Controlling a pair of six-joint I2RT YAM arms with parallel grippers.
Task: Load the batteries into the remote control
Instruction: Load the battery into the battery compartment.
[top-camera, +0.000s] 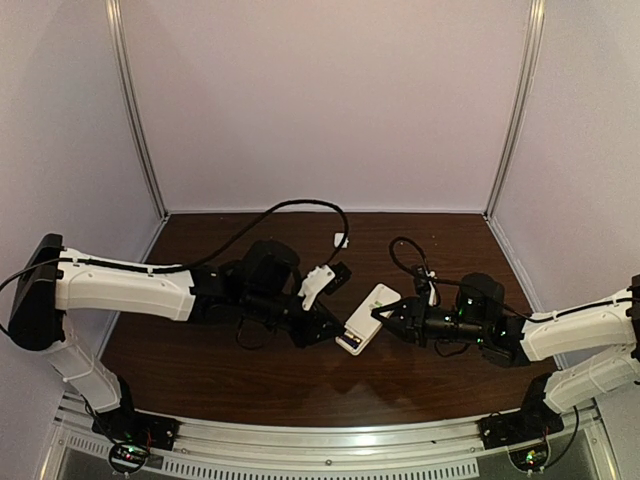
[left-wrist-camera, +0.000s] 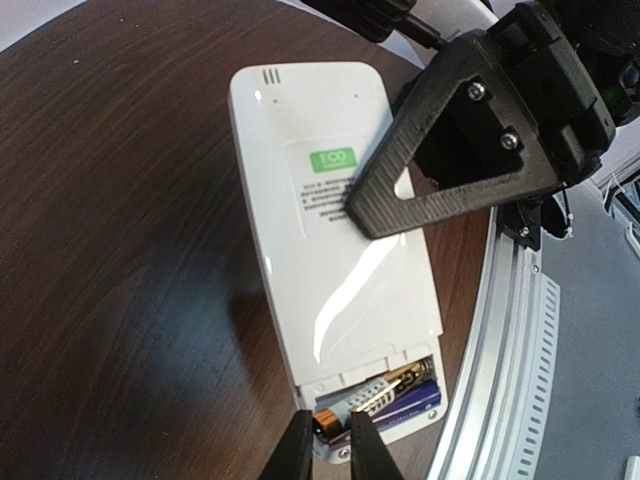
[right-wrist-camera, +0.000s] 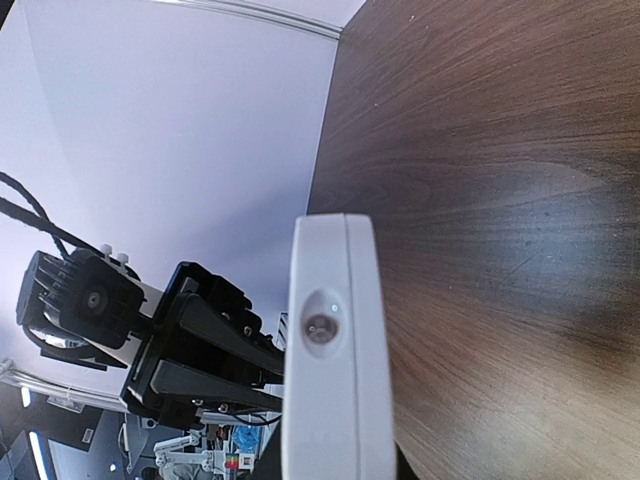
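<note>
The remote control (top-camera: 367, 318) lies back up, its white back with a green label (left-wrist-camera: 330, 260) facing the left wrist camera. My right gripper (top-camera: 393, 312) is shut on its far end, one black finger (left-wrist-camera: 440, 205) pressed on the back. In the right wrist view I see the remote (right-wrist-camera: 335, 380) end-on, with my own fingers nearly hidden. The battery bay at the near end is uncovered. A purple battery (left-wrist-camera: 430, 402) lies in it, and a grey-gold battery (left-wrist-camera: 400, 388) lies slanted on top. My left gripper (left-wrist-camera: 333, 445) pinches that battery's copper end.
The dark wooden table (top-camera: 250, 370) has pale enclosure walls on three sides. An aluminium rail (top-camera: 330, 440) runs along its near edge, some way from the remote (left-wrist-camera: 510, 330). A black cable (top-camera: 300, 205) arcs over the left arm. A small white piece (top-camera: 318, 284) shows at the left wrist.
</note>
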